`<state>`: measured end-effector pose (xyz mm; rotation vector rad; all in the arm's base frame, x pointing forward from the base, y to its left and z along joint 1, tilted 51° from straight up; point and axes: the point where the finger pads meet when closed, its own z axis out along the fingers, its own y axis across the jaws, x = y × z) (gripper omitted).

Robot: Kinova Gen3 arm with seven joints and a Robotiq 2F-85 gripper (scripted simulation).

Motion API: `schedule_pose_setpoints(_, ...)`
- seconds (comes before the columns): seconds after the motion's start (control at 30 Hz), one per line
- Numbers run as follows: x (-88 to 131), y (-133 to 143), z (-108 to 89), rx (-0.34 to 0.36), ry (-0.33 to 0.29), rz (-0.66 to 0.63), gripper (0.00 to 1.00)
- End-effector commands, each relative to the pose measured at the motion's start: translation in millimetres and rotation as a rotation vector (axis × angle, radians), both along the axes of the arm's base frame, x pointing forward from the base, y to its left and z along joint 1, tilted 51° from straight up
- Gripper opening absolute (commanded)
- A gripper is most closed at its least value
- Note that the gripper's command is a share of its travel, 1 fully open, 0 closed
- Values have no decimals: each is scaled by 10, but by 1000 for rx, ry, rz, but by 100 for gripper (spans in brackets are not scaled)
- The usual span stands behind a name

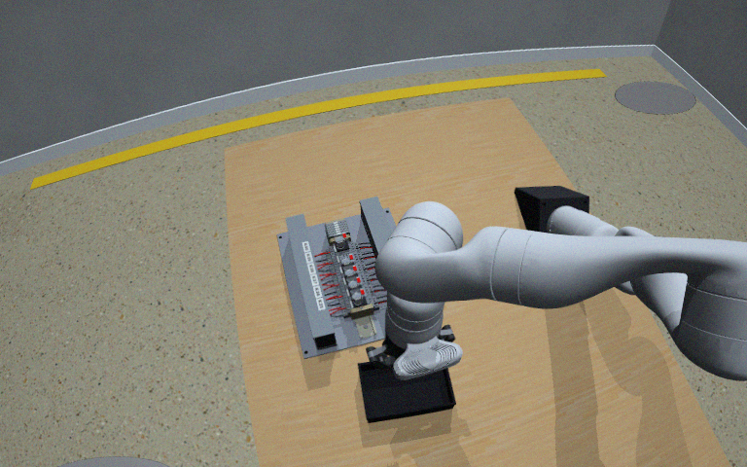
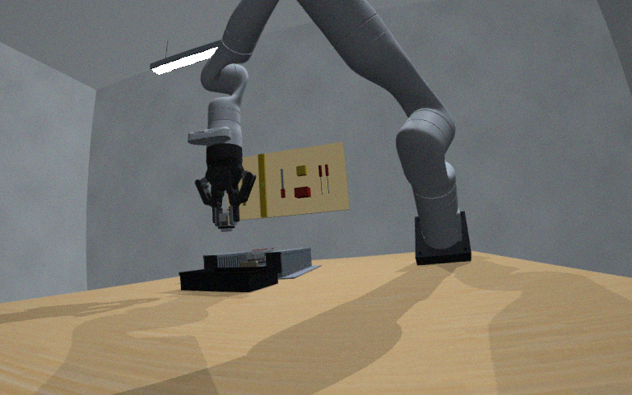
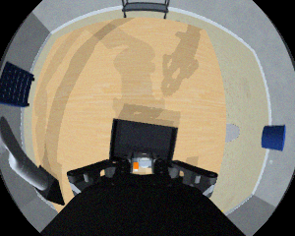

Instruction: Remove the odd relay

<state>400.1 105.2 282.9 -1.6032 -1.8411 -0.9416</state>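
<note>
My gripper (image 2: 224, 216) (image 3: 142, 157) is shut on a small clear relay (image 2: 224, 223) (image 3: 142, 164) with an orange button. It holds the relay in the air, well above the black parts tray (image 1: 407, 403) (image 2: 221, 282) (image 3: 146, 137). In the top view my wrist hides the fingers and the relay, and it hangs over the tray's back edge. The other relays (image 1: 351, 270), with red buttons, stand in a row on the grey socket panel (image 1: 302, 277) (image 2: 290, 262) just behind the tray.
The arm's black base block (image 1: 543, 203) (image 2: 442, 244) stands on the wooden table to the right of the panel. My forearm crosses above the table between base and tray. A tan tool board (image 2: 299, 178) hangs on the far wall.
</note>
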Motion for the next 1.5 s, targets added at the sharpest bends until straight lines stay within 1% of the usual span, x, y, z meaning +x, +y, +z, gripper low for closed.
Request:
schedule_pose_setpoints(0.0,3,-6,2,0,-1,-1,0)
schedule_pose_setpoints(0.73,6,28,-25,0,-1,-1,0)
schedule_pose_setpoints(1.07,12,104,-85,0,-1,-1,0)
schedule_pose_setpoints(1.47,27,294,-238,0,-1,-1,0)
